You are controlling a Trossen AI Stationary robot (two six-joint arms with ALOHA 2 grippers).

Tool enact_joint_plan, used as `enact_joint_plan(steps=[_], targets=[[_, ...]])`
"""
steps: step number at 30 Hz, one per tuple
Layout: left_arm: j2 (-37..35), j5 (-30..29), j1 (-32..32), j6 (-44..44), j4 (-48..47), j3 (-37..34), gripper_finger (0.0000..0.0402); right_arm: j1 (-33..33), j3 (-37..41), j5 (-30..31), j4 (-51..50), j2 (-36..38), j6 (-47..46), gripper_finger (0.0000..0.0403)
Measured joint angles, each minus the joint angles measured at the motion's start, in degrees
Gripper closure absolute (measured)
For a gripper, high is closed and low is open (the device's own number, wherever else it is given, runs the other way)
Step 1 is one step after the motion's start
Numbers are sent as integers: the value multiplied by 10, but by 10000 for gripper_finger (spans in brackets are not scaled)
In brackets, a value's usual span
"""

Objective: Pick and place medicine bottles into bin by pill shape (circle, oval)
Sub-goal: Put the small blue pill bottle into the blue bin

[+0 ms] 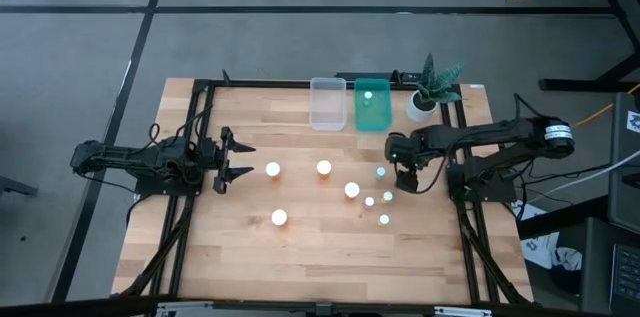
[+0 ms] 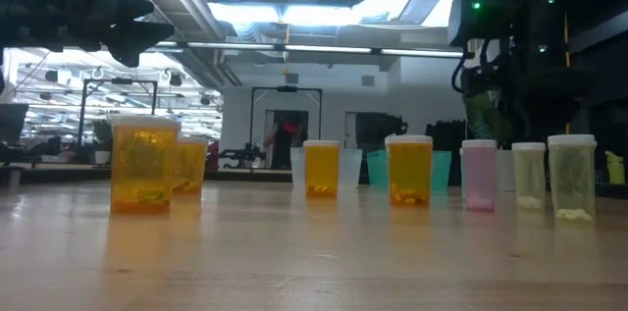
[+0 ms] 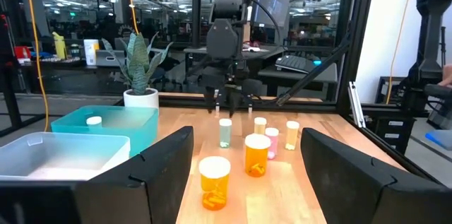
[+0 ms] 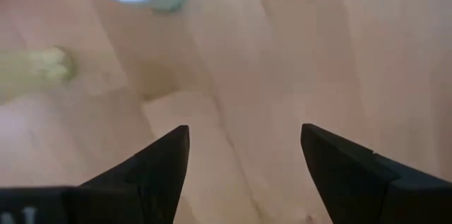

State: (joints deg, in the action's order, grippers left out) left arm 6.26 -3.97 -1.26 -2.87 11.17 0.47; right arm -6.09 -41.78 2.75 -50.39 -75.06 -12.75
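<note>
Right tool (image 1: 405,183) hangs open and empty above our counter (image 1: 250,127) beside 4 small bottles (image 1: 369,201); left tool (image 1: 236,158) waits open.

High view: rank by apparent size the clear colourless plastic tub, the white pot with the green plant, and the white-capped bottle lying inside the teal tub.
1. The clear colourless plastic tub, largest.
2. The white pot with the green plant, leaves included.
3. The white-capped bottle inside the teal tub, smallest.

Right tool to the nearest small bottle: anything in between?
Nothing visible. The right tool hangs open above bare table, beside the cluster of small bottles; the nearest small bottle stands just next to it, with only wood between.
</note>
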Motion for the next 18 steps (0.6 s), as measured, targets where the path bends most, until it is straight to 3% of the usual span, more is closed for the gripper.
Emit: enact_joint_plan(steps=[6,18], targets=[[0,0,0,0,0,0,147,0,0,-9,71,-25,38,130],[0,0,0,0,0,0,147,0,0,-19,91,-51,59,130]])
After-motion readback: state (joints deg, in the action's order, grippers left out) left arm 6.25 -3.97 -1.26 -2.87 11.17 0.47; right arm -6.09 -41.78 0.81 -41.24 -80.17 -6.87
